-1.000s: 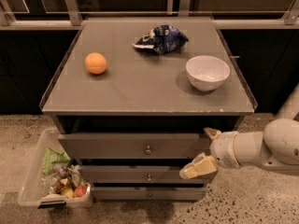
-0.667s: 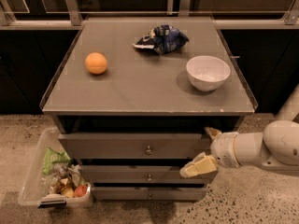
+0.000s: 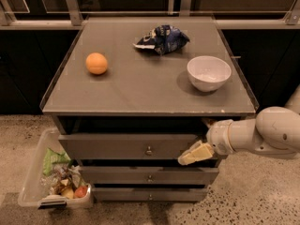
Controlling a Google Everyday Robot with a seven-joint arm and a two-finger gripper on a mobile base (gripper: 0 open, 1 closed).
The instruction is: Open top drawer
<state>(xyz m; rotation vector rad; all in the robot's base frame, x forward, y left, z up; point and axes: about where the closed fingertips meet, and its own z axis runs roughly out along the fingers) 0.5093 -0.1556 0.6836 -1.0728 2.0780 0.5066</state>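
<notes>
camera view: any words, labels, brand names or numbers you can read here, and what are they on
Nothing in the camera view can be read.
Crumpled blue snack bag on the grey cabinet top: pale print, too blurred to read.
Clear plastic bin of scraps on the floor: no legible label.
White end effector by the right end of the wide grey top drawer front: no marking visible.

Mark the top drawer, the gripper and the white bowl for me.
top drawer (image 3: 108, 146): camera view, left half of its grey front.
gripper (image 3: 193, 139): camera view, midway between its open fingertips, at the top drawer's right end.
white bowl (image 3: 209, 71): camera view, its inside.
</notes>
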